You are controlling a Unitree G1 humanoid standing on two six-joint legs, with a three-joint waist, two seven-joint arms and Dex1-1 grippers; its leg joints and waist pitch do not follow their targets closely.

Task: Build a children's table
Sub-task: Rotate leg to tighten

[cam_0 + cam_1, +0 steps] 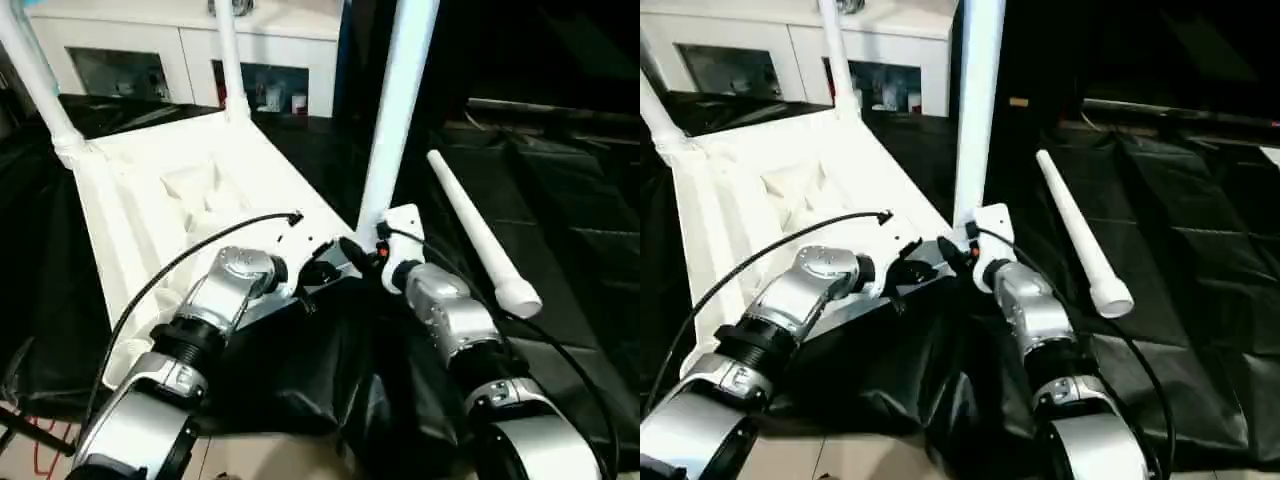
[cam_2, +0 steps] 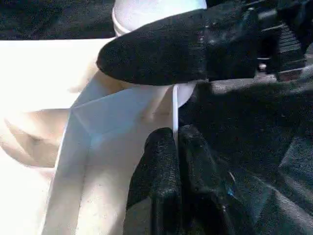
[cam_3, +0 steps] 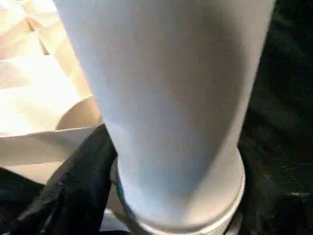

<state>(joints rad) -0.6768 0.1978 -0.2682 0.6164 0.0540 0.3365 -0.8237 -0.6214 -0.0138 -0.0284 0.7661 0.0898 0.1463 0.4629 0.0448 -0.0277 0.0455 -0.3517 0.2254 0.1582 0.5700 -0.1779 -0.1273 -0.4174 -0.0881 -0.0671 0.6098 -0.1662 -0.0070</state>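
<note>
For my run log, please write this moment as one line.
legs standing: three | near leg: upright in tabletop corner socket | right gripper: at its base | left gripper: shut | spare leg: lying on black sheet

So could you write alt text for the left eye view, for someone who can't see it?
A large white plastic tabletop lies upside down on black sheeting, three long white tubular legs standing in its corners. The robot's two grippers meet at the nearest leg. A fourth white leg lies loose to the right.

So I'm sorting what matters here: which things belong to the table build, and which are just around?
Job: tabletop; three fitted legs, including near leg; loose leg lying on black sheet.
Around: black sheet; white cabinet behind.
</note>
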